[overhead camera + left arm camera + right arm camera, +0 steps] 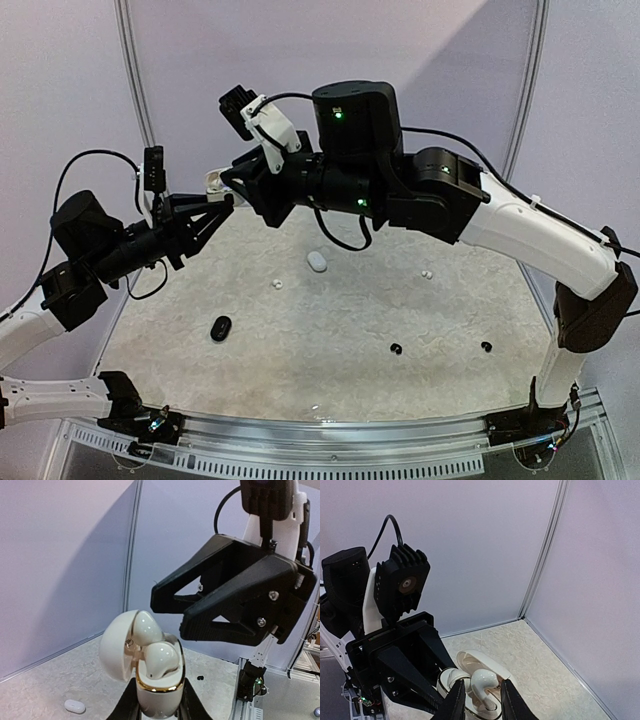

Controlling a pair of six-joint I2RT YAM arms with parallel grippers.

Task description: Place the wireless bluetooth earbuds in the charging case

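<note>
White charging case (156, 696) with a gold rim is clamped upright in the left gripper (159, 700), held above the table (330, 320) with its lid open; one white earbud (161, 657) rests high in its slot and looks not fully seated. Right gripper (168, 613) hangs just above and beside the case, jaws partly apart, apparently empty. Risk: an off-centre push could pop the earbud out or twist the case in the grip, or the lid could swing shut on it.
</note>
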